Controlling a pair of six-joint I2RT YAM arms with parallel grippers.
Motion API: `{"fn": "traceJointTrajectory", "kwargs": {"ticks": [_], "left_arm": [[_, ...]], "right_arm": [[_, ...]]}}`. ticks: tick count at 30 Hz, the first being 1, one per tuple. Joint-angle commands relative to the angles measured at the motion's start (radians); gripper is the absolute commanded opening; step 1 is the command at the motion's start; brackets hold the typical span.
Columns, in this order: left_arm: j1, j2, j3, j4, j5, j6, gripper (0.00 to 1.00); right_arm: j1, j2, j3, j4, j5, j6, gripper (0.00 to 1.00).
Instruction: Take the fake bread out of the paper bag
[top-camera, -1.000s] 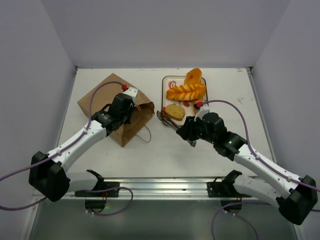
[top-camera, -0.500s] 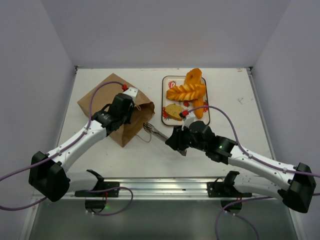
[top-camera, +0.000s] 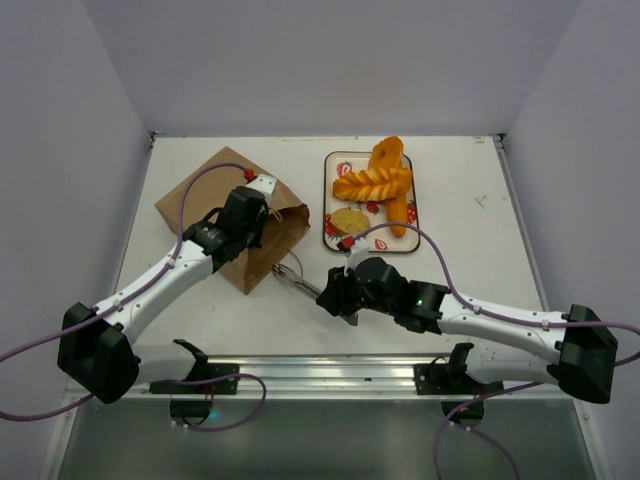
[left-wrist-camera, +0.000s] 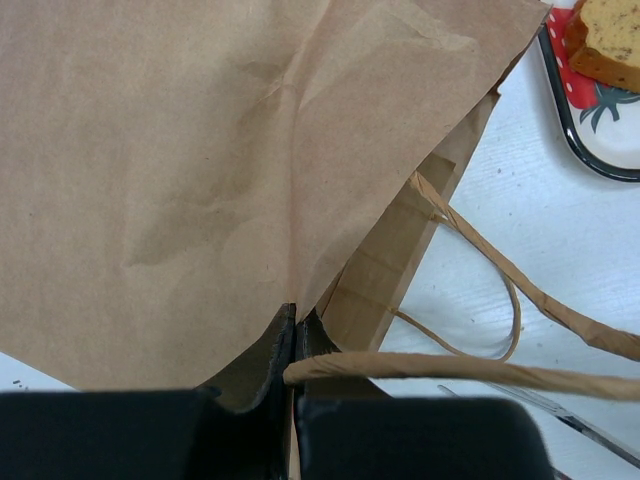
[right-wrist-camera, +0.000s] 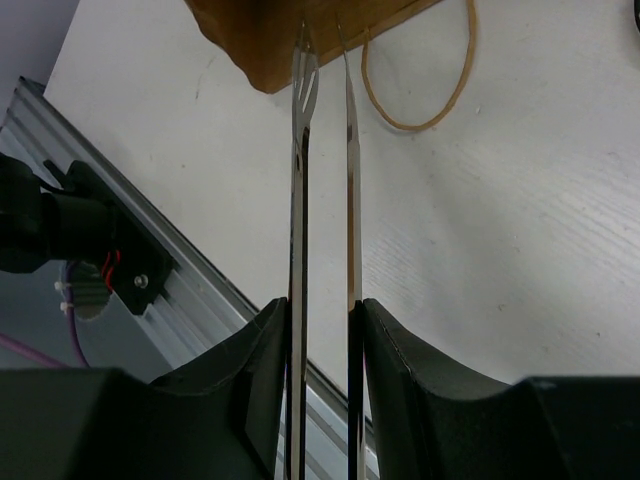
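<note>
So the left gripper (left-wrist-camera: 293, 325) is pressed together on the paper bag (left-wrist-camera: 180, 150). It's pinching the upper sheet right at the bag's open end, and you can see the paper crease running straight down into the closed fingers (left-wrist-camera: 262, 355). One twisted handle (left-wrist-camera: 450, 368) of the bag lies across just in front of those fingertips.

The right gripper (right-wrist-camera: 325, 310) is squeezed onto a pair of metal tongs (right-wrist-camera: 300, 200), with one tong arm against each finger. The jaws are only open by the width of the tongs. The tong tips point at the bag and sit right at its near corner, by the mouth. I can't tell if they're actually touching the paper or just over it.

The fake bread (top-camera: 372, 185) is out on the strawberry-print tray (top-camera: 330, 165), to the right of the bag and apart from it. A braided loaf lies across longer smooth ones, with a paler piece at the tray end nearest the bag's mouth. The bag lies flat on the white table (top-camera: 470, 260), and I can't see inside it.
</note>
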Motion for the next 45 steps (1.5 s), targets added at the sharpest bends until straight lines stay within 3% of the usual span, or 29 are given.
{"fn": "traceJointTrajectory", "kwargs": {"ticks": [1,17,25,36,39,45], "left_arm": [[0.003,-0.010,0.019,0.001,0.021,0.013,0.00],[-0.006,-0.036,0.027,0.000,0.064,0.012,0.00],[-0.033,-0.054,0.073,-0.118,-0.031,-0.026,0.00],[-0.035,-0.172,0.105,-0.247,-0.253,-0.084,0.00],[-0.035,-0.192,0.101,-0.262,-0.330,-0.101,0.00],[-0.036,-0.230,0.094,-0.269,-0.310,-0.115,0.00]], "right_arm": [[0.011,0.028,0.050,0.086,0.041,0.013,0.38],[0.011,0.177,0.175,0.145,0.075,-0.025,0.38],[0.011,0.307,0.258,0.226,0.116,-0.072,0.36],[0.011,0.487,0.269,0.540,0.108,-0.082,0.33],[0.011,0.551,0.306,0.569,0.115,-0.101,0.33],[0.011,0.665,0.429,0.547,0.090,-0.076,0.36]]}}
